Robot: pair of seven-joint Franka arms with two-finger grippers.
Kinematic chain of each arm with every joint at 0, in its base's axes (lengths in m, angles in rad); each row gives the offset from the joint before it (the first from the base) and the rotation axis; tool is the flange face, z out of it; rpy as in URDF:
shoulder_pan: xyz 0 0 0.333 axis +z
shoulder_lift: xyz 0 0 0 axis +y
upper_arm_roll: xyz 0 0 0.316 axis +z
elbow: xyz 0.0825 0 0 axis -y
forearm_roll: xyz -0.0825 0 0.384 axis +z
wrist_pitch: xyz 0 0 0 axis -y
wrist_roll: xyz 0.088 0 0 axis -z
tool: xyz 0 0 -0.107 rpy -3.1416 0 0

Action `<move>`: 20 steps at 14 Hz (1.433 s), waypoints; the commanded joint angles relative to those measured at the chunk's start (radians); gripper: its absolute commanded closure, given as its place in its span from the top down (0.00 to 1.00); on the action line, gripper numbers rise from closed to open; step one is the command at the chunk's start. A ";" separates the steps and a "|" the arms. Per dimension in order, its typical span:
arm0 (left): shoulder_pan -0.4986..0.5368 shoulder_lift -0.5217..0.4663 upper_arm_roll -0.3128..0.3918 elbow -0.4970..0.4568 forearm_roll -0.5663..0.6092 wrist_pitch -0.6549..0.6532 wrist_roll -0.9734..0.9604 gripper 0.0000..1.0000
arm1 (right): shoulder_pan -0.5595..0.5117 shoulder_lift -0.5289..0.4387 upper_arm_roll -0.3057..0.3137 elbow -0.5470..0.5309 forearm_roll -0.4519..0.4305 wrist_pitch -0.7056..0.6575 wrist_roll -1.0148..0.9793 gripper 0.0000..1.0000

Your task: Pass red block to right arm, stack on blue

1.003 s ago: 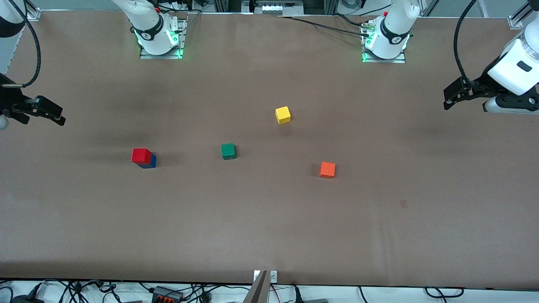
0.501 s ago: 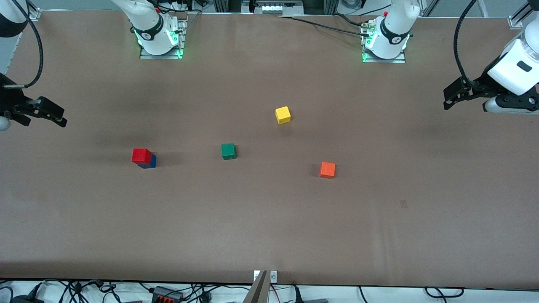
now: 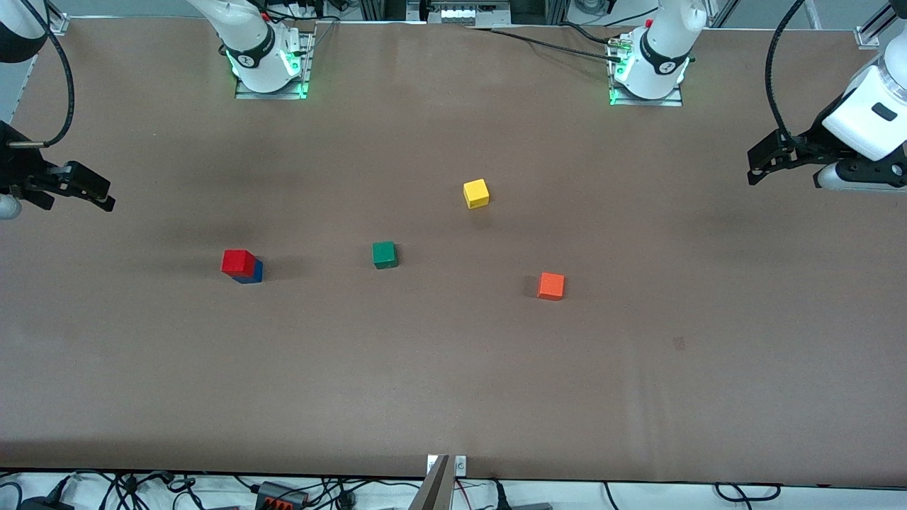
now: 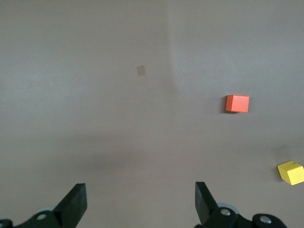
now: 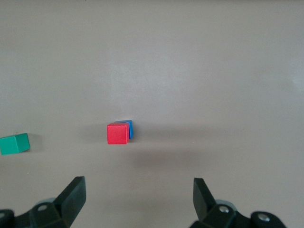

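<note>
Red already sits on blue – the red block [image 3: 238, 261] rests on top of the blue [image 3: 254, 272] cube toward the right arm's end of the desk [image 3: 453, 382], set a little askew so that a strip of blue shows along one side. In the right wrist view the same pair reads as one small tower, red block [image 5: 117, 133] above and a sliver of blue [image 5: 129, 128] peeking out. To my eye the job looks finished: the stack stands on its own, nothing touches it, and I would judge nothing is left beyond both arms pulling clear.

Going across the front view from its left edge: the right tool [image 3: 91, 193] hangs over the bare desk at the right arm's end, well apart from the stack, its fingers spread wide and holding nothing. Next come the stack, then the green cube [image 3: 384, 254], the yellow cube [image 3: 476, 193] farther from the front camera, and the orange cube [image 3: 550, 285] a little nearer – all three loose, none touching another.

At the left arm's end the left tool [image 3: 769, 159] waits over the desk, likewise spread and empty; its wrist view shows only bare desk between its fingers [image 4: 75, 203].
</note>
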 commanded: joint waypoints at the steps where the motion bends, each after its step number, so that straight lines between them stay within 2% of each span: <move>1: 0.006 -0.004 -0.003 0.015 0.015 -0.018 0.004 1.00 | -0.003 -0.005 0.005 0.021 -0.001 -0.056 0.001 1.00; 6: 0.006 -0.004 -0.003 0.015 0.015 -0.018 0.004 1.00 | -0.007 -0.004 0.005 0.012 -0.008 -0.027 0.002 1.00; 12: 0.008 -0.004 -0.003 0.015 0.015 -0.018 0.004 1.00 | -0.007 -0.070 0.005 -0.106 -0.006 0.030 0.002 1.00; 20: 0.010 -0.004 -0.003 0.013 0.015 -0.019 0.004 1.00 | -0.009 -0.064 0.005 -0.097 -0.009 0.019 -0.013 1.00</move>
